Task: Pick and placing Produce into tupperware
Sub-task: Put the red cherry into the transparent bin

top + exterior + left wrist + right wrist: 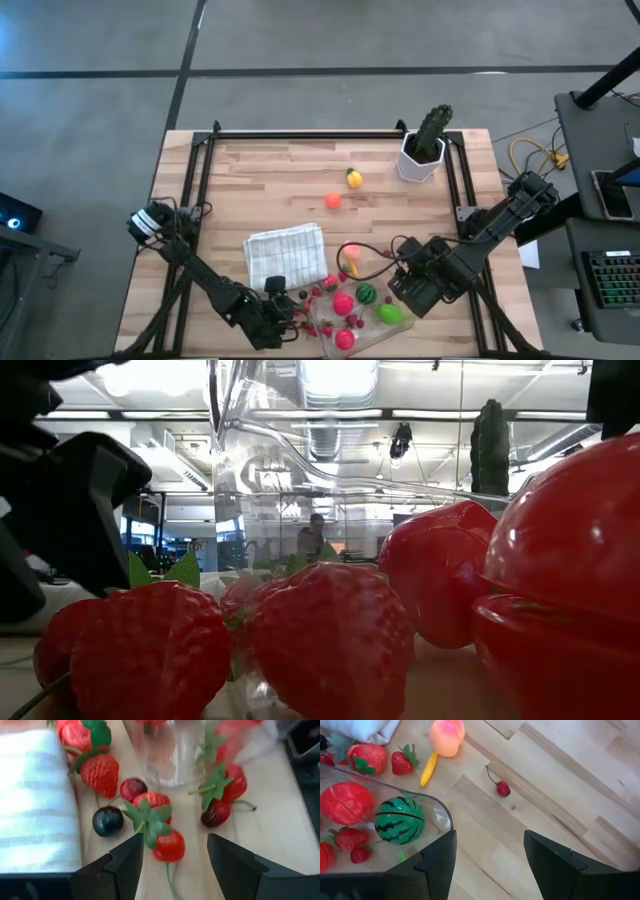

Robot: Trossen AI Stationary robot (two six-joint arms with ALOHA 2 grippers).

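The left pincer [172,862] hovered open over a small strawberry [169,845], poised to grasp it. At three o'clock of it lay the tupperware [322,318]; beyond, the right pincer [487,862] waited open and empty.

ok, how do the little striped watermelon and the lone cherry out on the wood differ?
The round green dark-striped toy watermelon sits inside the clear plastic rectangular container; the small red stemmed cherry lies outside it on the bare wooden table. The watermelon is clearly bigger than the cherry. The watermelon is green with no stem; the cherry is red with a thin curved stem. Both are toy produce, neither is held.
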